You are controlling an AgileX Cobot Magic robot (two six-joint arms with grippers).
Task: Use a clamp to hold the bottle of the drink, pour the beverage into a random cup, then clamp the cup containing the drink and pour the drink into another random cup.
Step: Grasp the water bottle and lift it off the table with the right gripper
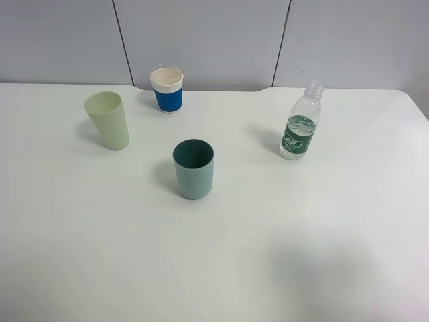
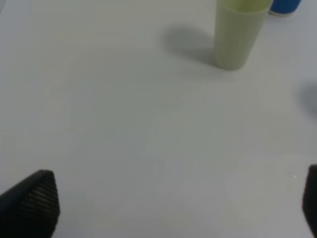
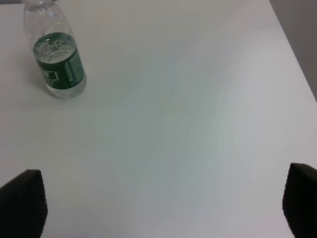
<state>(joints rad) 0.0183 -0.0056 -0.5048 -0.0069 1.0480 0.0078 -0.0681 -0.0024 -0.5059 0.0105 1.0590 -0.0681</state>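
While the high view is showing the bottle (image 1: 299, 127) standing right of the teal cup (image 1: 194, 171) and blue cup (image 1: 167, 92), only the wrist views are showing the left gripper (image 2: 171, 203) and right gripper (image 3: 162, 201), both gaping wide, empty.

Likely a lab or test room: bare white worktop (image 1: 301, 255), plain grey panel wall (image 1: 201, 33) with dark seams behind.

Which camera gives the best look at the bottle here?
The exterior high view: the bottle stands upright and shows whole, from neck to base. The right wrist view shows it closer but cuts off its top. The left wrist view does not show it.
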